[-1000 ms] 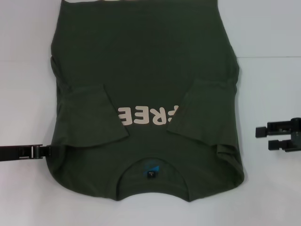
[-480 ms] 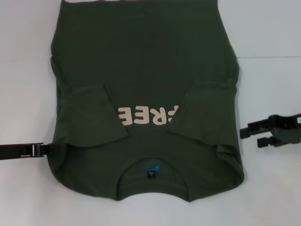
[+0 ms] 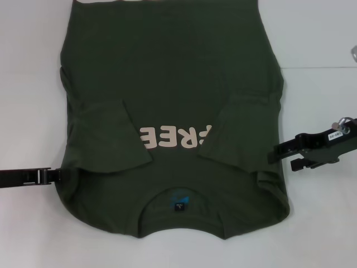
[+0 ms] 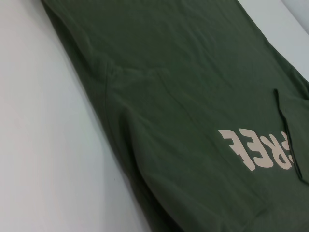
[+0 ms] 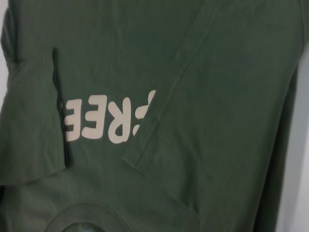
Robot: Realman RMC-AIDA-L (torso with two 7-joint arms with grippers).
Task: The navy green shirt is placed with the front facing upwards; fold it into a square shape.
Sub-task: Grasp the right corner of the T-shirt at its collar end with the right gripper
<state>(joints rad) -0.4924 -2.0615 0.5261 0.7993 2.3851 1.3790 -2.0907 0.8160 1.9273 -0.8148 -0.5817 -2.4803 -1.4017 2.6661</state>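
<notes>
Head view: the navy green shirt [image 3: 173,120] lies flat, print up, on the white bench [image 3: 321,44] with both sleeves folded inward; the left gripper [image 3: 54,176] sits at its shoulder edge, jaws' state not discernible, while the right gripper [image 3: 281,156], jaws apart, points at the opposite edge, evidently placed for a paired pick-up. Left wrist view: shirt body, folded sleeves, the "FREE" print [image 4: 258,150] and white bench. Right wrist view: the folded sleeve [image 5: 203,111] overlaps the print, no jaws visible.

Left wrist view: navy green shirt [image 4: 193,96] lying flat on white table [image 4: 43,145], its edge running diag. Cream print [image 4: 256,150], partly covered by folded-in sleeve [image 4: 297,130]. Second sleeve hem [image 4: 120,77] creased nr. shirt's edge.
</notes>
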